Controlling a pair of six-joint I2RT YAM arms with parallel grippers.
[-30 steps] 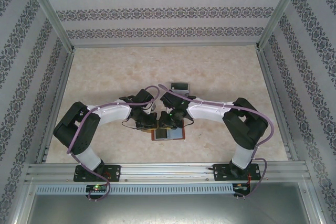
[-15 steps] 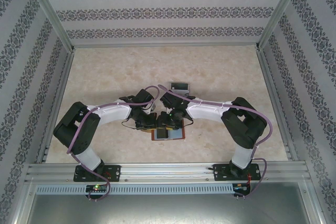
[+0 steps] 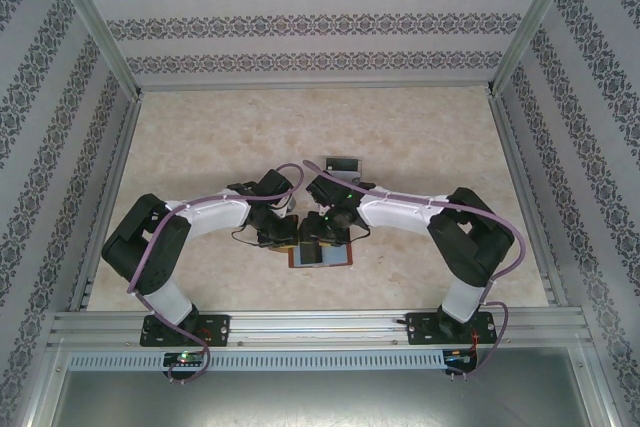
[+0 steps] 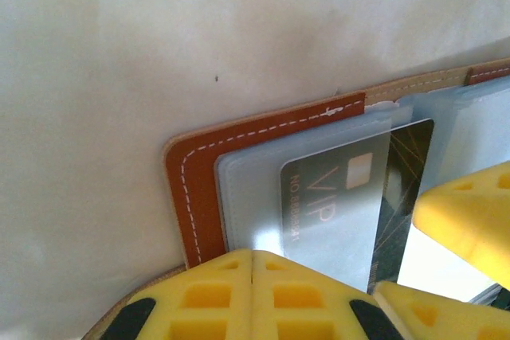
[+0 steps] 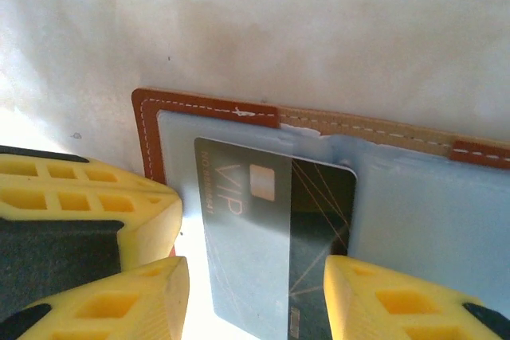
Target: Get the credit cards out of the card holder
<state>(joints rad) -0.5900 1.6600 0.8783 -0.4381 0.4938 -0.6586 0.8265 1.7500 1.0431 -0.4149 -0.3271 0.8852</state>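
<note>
The card holder (image 3: 340,256) lies open near the table's front, brown leather (image 4: 191,173) with a grey-blue pocket (image 5: 414,212). A dark grey credit card (image 5: 263,228) printed VIP sticks halfway out of that pocket (image 4: 335,197). My left gripper (image 4: 252,264) is shut, its fingertips pressed together on the holder's left part (image 3: 290,239). My right gripper (image 5: 255,300) is open and straddles the dark card's free end, with a bright gap between its left finger (image 5: 143,300) and the card. In the top view the right gripper (image 3: 318,237) hangs right over the holder.
A small clear tray (image 3: 340,164) with something dark in it stands just behind the two grippers. The beige tabletop (image 3: 250,137) is ringed by patterned walls and an aluminium frame (image 3: 320,322) at the front.
The right gripper's jaws stand wider than a second ago, and the right arm is still over the holder. The left arm and the holder have not moved.
</note>
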